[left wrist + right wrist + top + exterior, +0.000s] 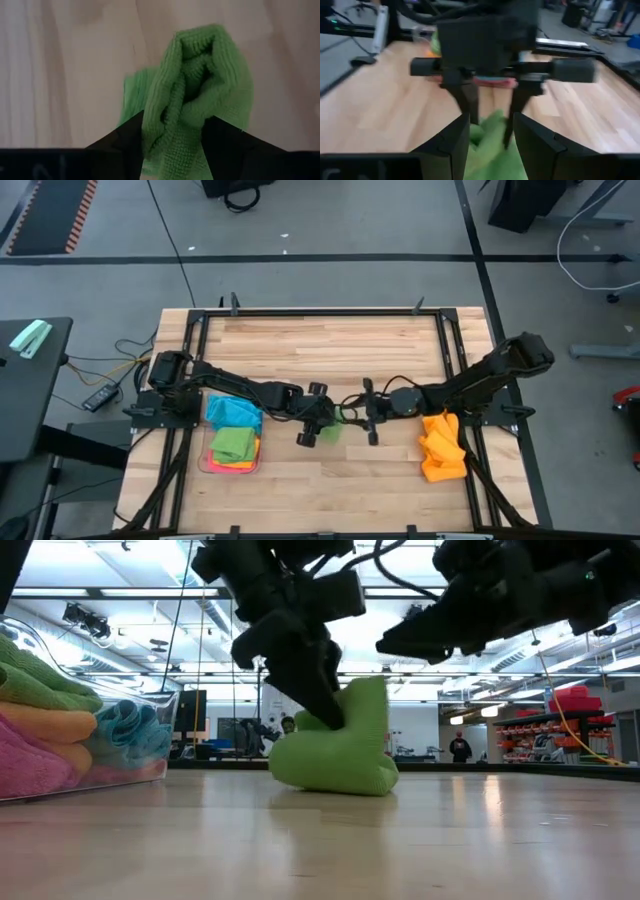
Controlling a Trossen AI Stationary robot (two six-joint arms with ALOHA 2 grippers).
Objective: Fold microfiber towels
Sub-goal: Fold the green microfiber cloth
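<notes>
Green towel (340,755) bunched at mid-worktop (330,490), pinched in our left claw (177,132), whose fingers clench its gathered edge and lift part of it off the wood. Our right claw (490,131) faces it with nothing between its fingers. We judge this the spreading step: next, pull the corners apart and lay it flat.
</notes>
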